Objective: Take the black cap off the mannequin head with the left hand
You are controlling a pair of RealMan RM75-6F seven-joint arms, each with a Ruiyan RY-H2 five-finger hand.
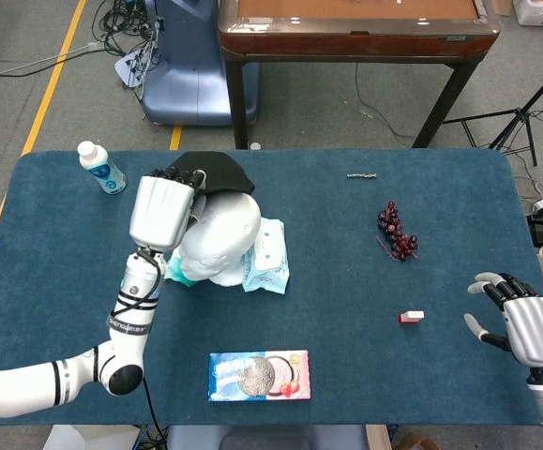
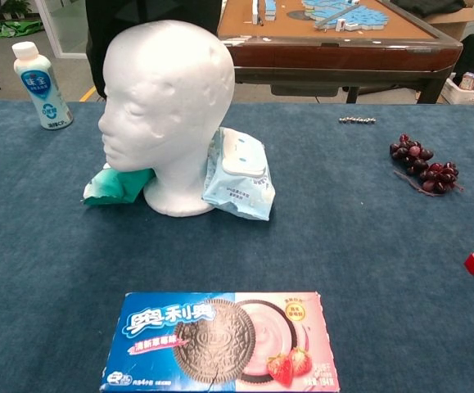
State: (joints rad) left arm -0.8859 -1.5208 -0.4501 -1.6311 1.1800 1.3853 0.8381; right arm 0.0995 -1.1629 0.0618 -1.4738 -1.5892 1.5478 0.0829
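A dark blue carpet-like surface (image 1: 346, 375) fills the lower part of the head view, and grey floor (image 1: 55, 103) lies beyond it, crossed at upper left by a yellow line (image 1: 51, 89). At top centre stands a brown wooden table (image 1: 355, 28) on dark legs, with a blue-grey chair and tangled cables (image 1: 126, 28) to its left. A black tripod stand (image 1: 529, 112) is at the upper right.
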